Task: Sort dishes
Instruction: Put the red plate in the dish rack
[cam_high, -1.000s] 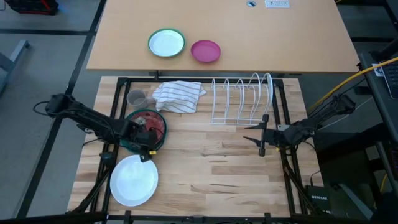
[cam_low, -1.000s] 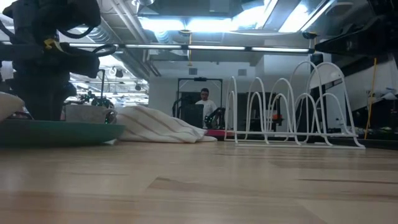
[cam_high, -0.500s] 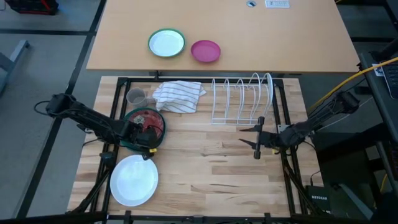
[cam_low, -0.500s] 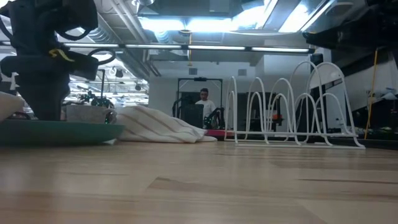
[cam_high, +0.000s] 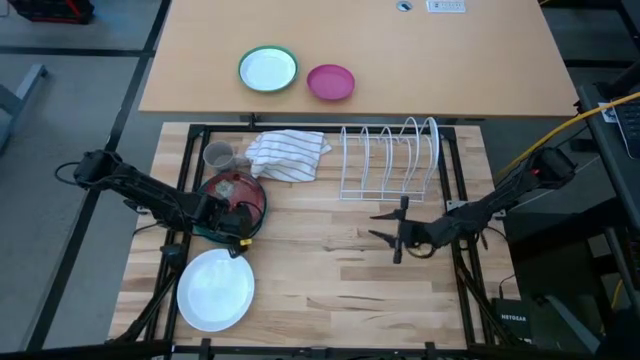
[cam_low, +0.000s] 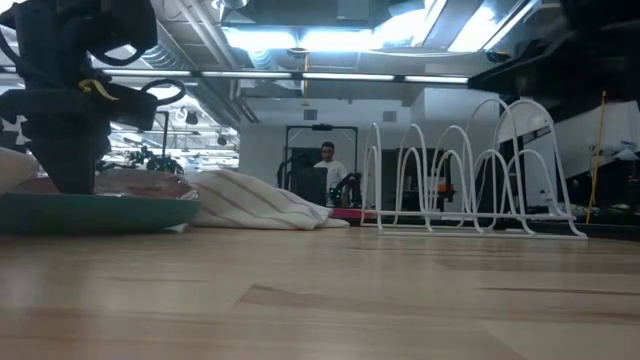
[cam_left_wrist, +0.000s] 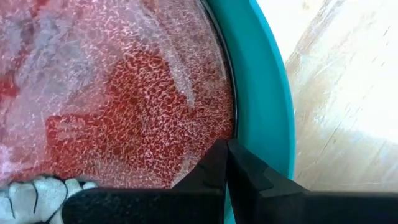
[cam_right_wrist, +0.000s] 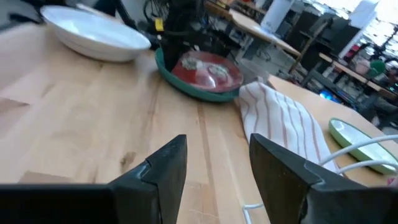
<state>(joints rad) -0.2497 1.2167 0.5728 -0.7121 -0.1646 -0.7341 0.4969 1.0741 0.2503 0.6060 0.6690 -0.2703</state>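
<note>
- My left gripper (cam_left_wrist: 225, 163) pinches the rim of the red-brown plate (cam_high: 232, 193), stacked in the green plate (cam_left_wrist: 264, 93).
- It looks glossy, stiff, breakable: grip firmly at the rim.
- My right gripper (cam_right_wrist: 214, 163) hangs parted mid-table.

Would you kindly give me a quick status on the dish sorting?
Left gripper shut on red-brown plate, stacked on green plate. Right gripper open, mid-table. White plate untouched; rack empty.

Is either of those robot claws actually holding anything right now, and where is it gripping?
The left gripper pinches the rim of the red-brown plate, which sits on the green plate. The right gripper is open and holds nothing.
</note>
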